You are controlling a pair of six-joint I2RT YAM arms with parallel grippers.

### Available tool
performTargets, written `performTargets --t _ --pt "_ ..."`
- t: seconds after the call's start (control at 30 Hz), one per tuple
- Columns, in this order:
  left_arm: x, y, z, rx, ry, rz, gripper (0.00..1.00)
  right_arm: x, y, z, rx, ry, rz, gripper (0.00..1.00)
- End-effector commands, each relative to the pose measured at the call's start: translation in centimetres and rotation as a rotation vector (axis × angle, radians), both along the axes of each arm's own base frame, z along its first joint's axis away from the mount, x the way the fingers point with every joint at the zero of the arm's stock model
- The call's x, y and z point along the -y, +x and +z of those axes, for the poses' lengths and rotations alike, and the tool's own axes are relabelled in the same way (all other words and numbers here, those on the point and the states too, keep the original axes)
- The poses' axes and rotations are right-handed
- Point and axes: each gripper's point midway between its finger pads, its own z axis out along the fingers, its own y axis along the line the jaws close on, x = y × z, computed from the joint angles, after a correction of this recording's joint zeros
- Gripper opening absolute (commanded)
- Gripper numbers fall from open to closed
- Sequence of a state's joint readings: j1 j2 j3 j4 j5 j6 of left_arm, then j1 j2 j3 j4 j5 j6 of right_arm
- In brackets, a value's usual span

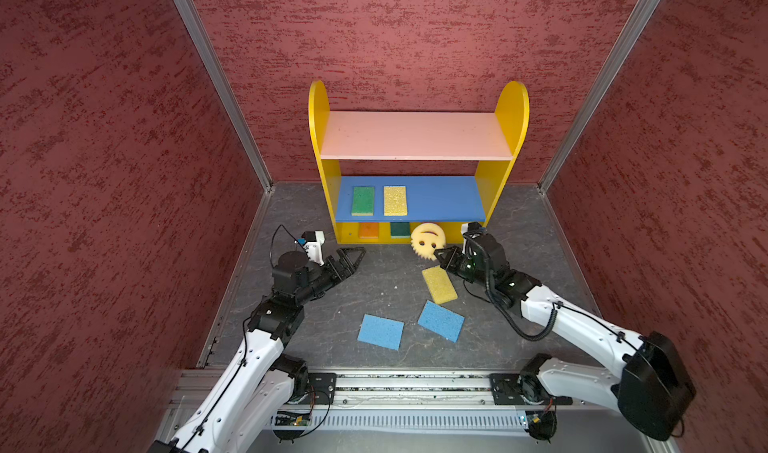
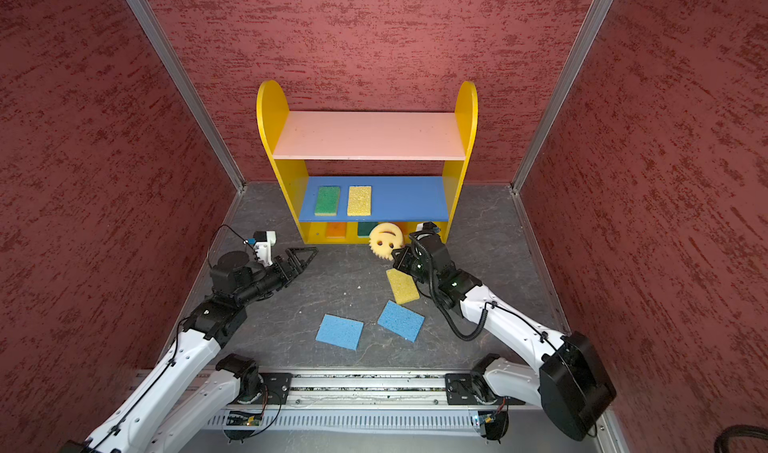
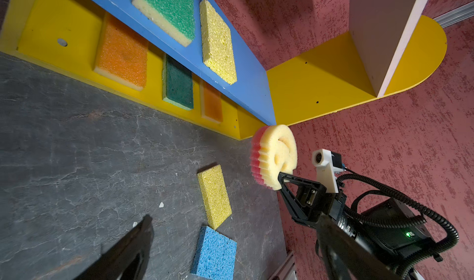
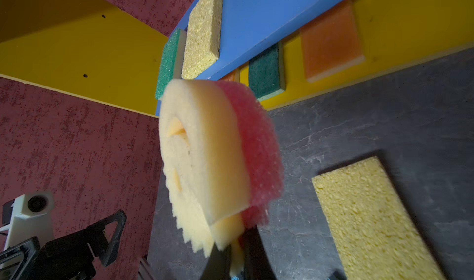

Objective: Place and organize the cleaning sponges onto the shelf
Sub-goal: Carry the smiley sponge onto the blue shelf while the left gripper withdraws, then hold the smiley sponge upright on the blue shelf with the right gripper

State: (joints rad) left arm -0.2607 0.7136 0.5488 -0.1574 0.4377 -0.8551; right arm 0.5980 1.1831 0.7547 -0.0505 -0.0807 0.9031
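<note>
The shelf [image 1: 415, 135] stands against the back wall. On its blue board lie a green sponge [image 1: 363, 200] and a yellow sponge [image 1: 395, 200]. Its bottom board holds an orange sponge [image 1: 369, 230], a dark green sponge [image 1: 400, 229] and a second orange sponge [image 3: 211, 104]. My right gripper [image 1: 441, 256] is shut on the toothed edge of the round smiley sponge [image 1: 427, 241], held upright off the floor before the bottom board. A yellow sponge [image 1: 439, 284] and two blue sponges [image 1: 380, 331] [image 1: 441, 320] lie on the floor. My left gripper [image 1: 356, 260] is open and empty, near the shelf's lower left corner.
Red textured walls [image 1: 104, 181] close in the dark stone floor [image 1: 332, 305] on three sides. A metal rail [image 1: 415, 382] carrying both arm bases runs along the front edge. The pink top board is bare.
</note>
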Motion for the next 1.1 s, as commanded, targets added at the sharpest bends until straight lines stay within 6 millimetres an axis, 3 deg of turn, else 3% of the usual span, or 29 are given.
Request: performTargets --t 0.0,0.27,0.57,1.07 --pt "-0.2 -0.7 -0.8 -0.012 0.016 -0.028 1.00 1.4 1.5 1.4 0.025 -0.054 -0.059 0.00" --pt "-1.1 -1.5 -1.2 -0.027 0.042 -0.036 1.00 2.4 5.8 2.3 0.026 -0.067 -0.107 0.00" --pt "-1.9 -1.3 -1.4 -0.039 0.014 -0.035 1.00 1.1 10.2 1.5 0.014 -0.064 -0.104 0.00" --pt "-2.8 -1.5 -1.6 -0.052 -0.009 -0.026 1.00 1.1 14.5 0.7 0.014 -0.058 -0.142 0.00"
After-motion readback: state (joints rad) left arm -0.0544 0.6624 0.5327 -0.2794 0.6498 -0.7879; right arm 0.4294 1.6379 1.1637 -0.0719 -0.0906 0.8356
